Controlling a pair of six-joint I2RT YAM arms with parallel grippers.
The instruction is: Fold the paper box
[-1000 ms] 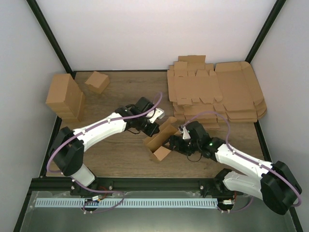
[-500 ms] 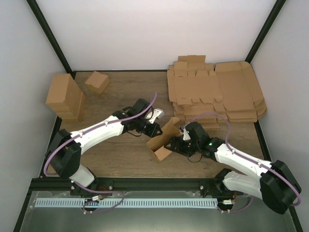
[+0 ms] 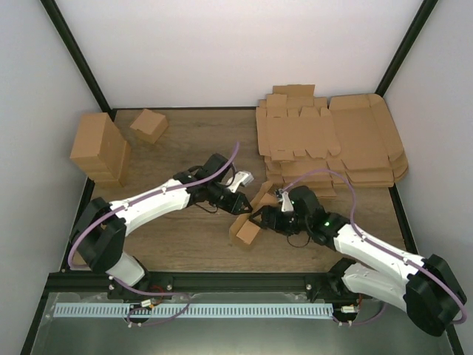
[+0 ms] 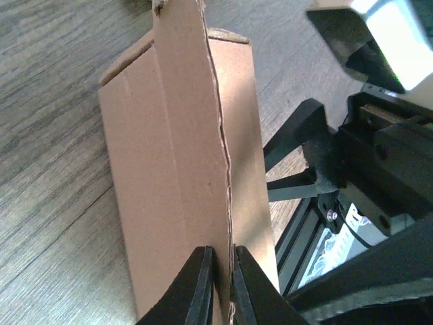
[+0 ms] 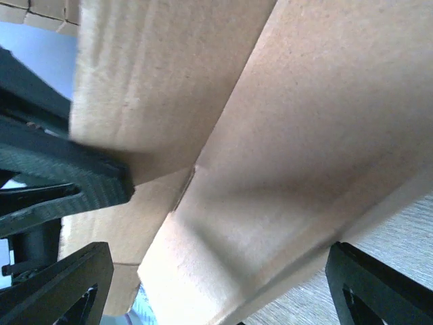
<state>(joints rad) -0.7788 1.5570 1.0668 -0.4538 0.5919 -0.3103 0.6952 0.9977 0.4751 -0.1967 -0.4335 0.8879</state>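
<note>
On the tabletop: two robot arms (image 3: 155, 196) (image 3: 369, 248), one half-folded paper box (image 3: 247, 232), one small closed carton (image 3: 149, 124), one tall cardboard block (image 3: 100, 148), one stack of flat sheets (image 3: 325, 140).

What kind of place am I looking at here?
Probably a robot lab test cell: left arm and right arm bolted at a wooden table's edge, white walls closing it in, and a stack of flat cardboard blanks.

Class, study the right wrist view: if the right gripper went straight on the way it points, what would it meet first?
The paper box: its brown panels fill the view directly ahead of the right gripper, whose fingers stand wide apart. How near it is cannot be judged exactly.
</note>
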